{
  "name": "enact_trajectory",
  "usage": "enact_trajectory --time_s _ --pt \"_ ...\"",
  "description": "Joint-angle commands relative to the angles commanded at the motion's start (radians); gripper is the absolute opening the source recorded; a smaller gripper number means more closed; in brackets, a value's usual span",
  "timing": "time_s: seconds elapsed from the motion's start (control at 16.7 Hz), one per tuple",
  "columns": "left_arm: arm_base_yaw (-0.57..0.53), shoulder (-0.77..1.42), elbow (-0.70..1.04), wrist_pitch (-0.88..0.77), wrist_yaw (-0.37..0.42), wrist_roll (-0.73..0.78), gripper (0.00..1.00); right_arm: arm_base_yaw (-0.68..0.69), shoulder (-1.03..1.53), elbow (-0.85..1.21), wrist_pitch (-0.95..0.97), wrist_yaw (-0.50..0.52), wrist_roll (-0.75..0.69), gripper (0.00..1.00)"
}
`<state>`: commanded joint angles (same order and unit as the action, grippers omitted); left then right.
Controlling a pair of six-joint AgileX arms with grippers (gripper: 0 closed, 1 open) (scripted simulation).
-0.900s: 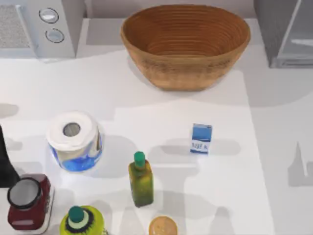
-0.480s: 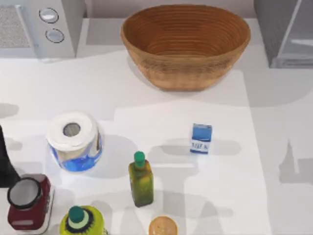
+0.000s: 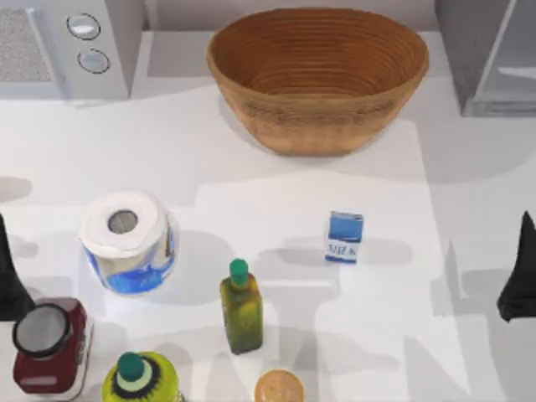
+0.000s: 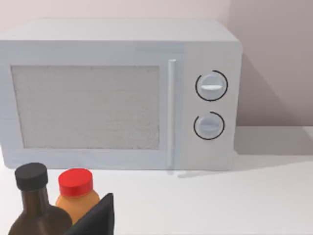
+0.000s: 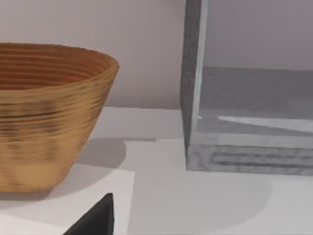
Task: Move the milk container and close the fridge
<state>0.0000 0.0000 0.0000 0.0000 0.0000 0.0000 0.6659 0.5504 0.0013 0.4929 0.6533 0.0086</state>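
At the right edge of the top view, a little below mid-height, the right gripper [image 3: 521,280] shows as a dark tapering shape over bare table; whether its fingers stand apart or together I cannot tell. Leftward from it, near the middle of the frame, stands the milk container [image 3: 344,237], a small upright rectangular carton with a blue top and a white lower part lettered in blue, its long axis vertical. It stands clear of its neighbours, with open table between it and the gripper. The left gripper [image 3: 8,276] sits parked at the far left edge, beyond the blue-and-white paper roll [image 3: 127,240] and the olive-green glass bottle [image 3: 241,306], so the right arm is plainly the nearer and has the unobstructed line. Above the carton sits the big woven brown basket [image 3: 318,77]. In the upper right corner the large grey box-shaped fridge [image 3: 490,54] stands with its pale door panel swung open.
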Motion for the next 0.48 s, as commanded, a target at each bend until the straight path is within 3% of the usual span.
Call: enact_trajectory --time_s 0.24,0.48 --pt "0.000 0.000 0.000 0.000 0.000 0.000 1.00 0.194 0.153 0.014 0.165 0.204 0.008 1.00" --pt "0.000 0.000 0.000 0.000 0.000 0.000 1.00 0.258 0.218 0.023 0.237 0.275 0.009 1.00"
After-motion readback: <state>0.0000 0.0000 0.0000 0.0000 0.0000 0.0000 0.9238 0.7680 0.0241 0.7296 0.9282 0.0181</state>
